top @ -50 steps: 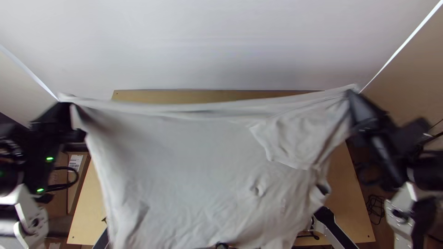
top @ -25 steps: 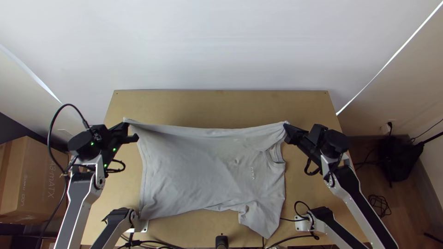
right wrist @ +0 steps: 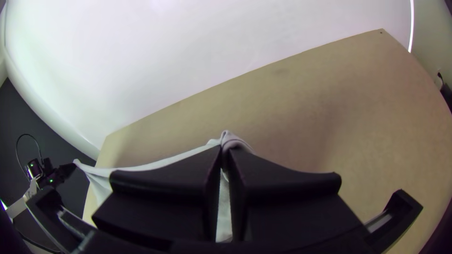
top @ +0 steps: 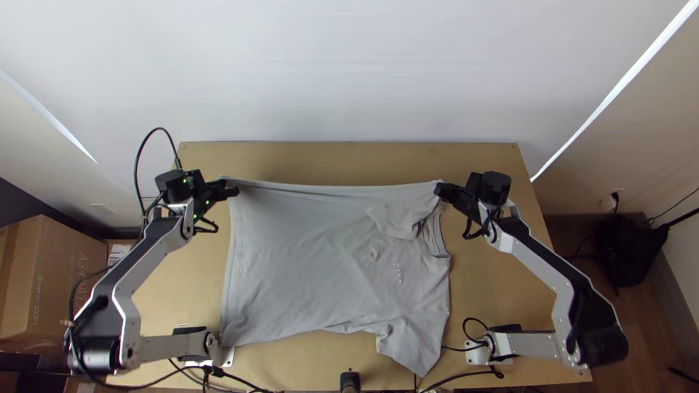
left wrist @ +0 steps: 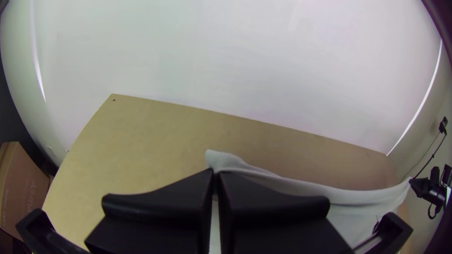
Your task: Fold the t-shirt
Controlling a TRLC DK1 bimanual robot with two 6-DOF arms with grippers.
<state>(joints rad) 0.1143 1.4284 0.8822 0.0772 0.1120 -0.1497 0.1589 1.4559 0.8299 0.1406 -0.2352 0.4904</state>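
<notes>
Left claw (top: 226,186) and right claw (top: 440,189) moved farther out, each clenching the t-shirt (top: 306,262), its far edge between them.

box (top: 54,291) cut off, shirt print (top: 398,273) too small

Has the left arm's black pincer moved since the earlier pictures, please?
Yes; in the top view, the left pincer has moved toward the light wooden table's far edge and rightward.
</notes>
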